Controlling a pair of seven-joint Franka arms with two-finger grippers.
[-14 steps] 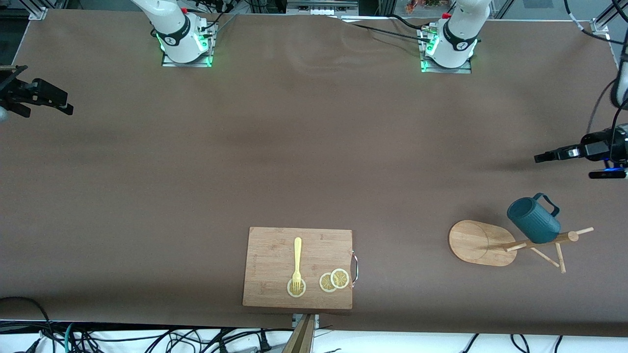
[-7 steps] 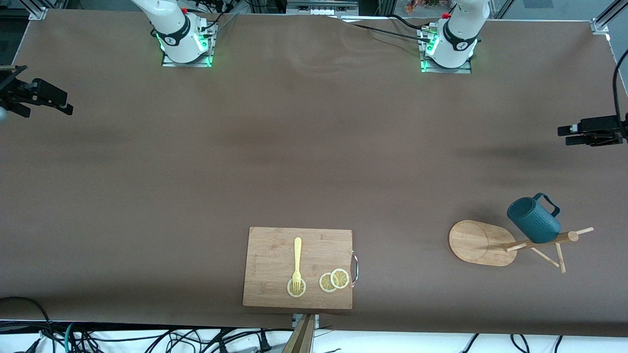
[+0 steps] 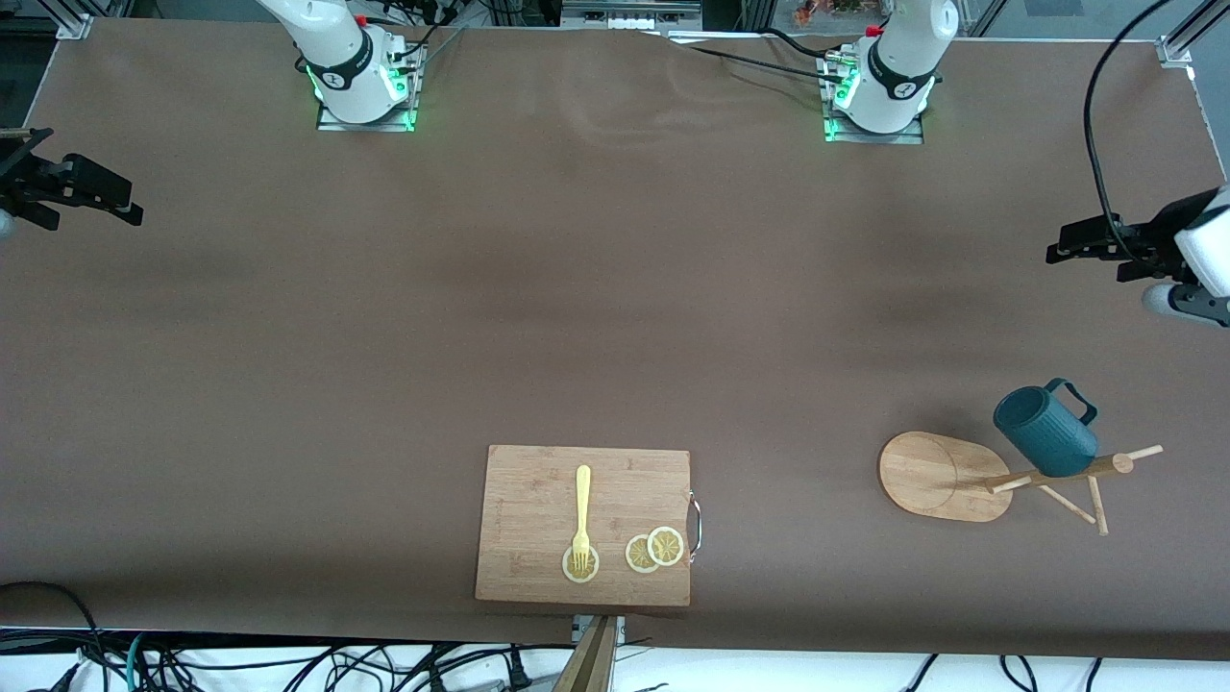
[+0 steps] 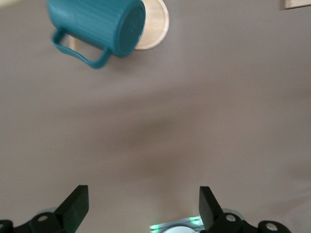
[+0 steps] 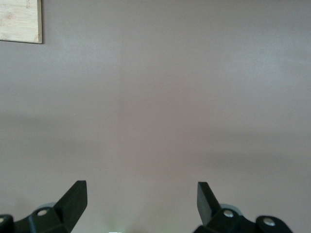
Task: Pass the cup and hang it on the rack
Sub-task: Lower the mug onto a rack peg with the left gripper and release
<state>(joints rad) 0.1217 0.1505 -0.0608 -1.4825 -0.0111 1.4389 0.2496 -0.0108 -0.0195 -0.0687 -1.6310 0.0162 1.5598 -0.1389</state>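
The dark teal ribbed cup (image 3: 1045, 428) hangs on the light wooden rack (image 3: 937, 476), near the top of its post, toward the left arm's end of the table. No gripper touches it. In the left wrist view the cup (image 4: 97, 24) shows with its loop handle, in front of the rack's oval base (image 4: 154, 26). My left gripper (image 3: 1057, 252) is open and empty, in the air over bare table well away from the rack; its jaws stand wide apart (image 4: 143, 208). My right gripper (image 3: 125, 207) waits open and empty at the right arm's end (image 5: 141, 204).
A rectangular wooden cutting board (image 3: 538, 500) with a yellow fork (image 3: 582, 514) and lemon slices (image 3: 655, 550) lies near the table's front edge, at its middle. Its corner shows in the right wrist view (image 5: 19, 19). Brown cloth covers the table.
The left gripper has drawn away from the cup toward the robots' side and shifted at the table's end. The cup stays on the rack. The right arm has not moved.
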